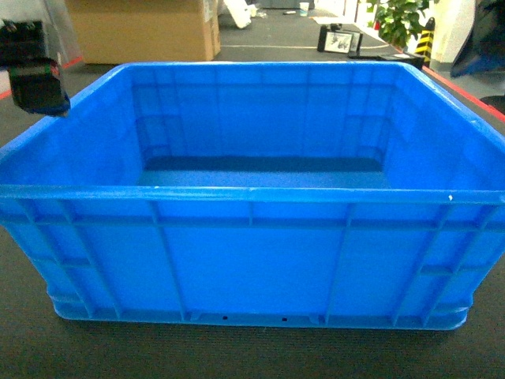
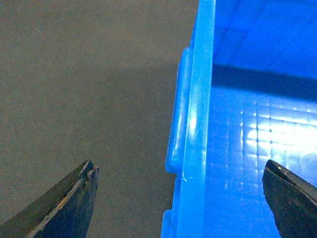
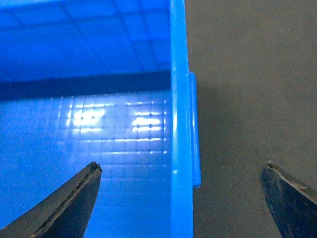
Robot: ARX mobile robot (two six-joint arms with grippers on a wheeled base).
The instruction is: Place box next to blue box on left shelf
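One large blue box (image 1: pixel 252 260) filled most of the head view, standing upright on a dark, flat surface (image 1: pixel 252 355), its open top showing a glossy floor and ribbed walls under a thick rim. Nothing lay inside it that the pictures showed.

Both sets of fingers stood spread wide, each straddling one side wall of the box. The left gripper (image 2: pixel 181 198) hung over the box's left rim: its outer finger (image 2: pixel 64 206) sat out over the dark surface, its inner finger (image 2: pixel 292 198) over the gridded floor inside, with the rim running between them. Neither finger touched the plastic as far as the left wrist view told. The right gripper (image 3: pixel 181 198) mirrored this on the box's right rim, one finger (image 3: pixel 69 203) over the shining floor within, the other (image 3: pixel 292 198) out over the dark surface, the wall and its outer lip passing between them, clear of both.

In the head view only dark parts of both arms showed, one over the box's left side and one at the upper right.

Beyond the box, well away from either set of fingers, stood a brown cardboard carton (image 1: pixel 142 30), a leafy green plant (image 1: pixel 398 20) and a small black device (image 1: pixel 341 39) on the floor.
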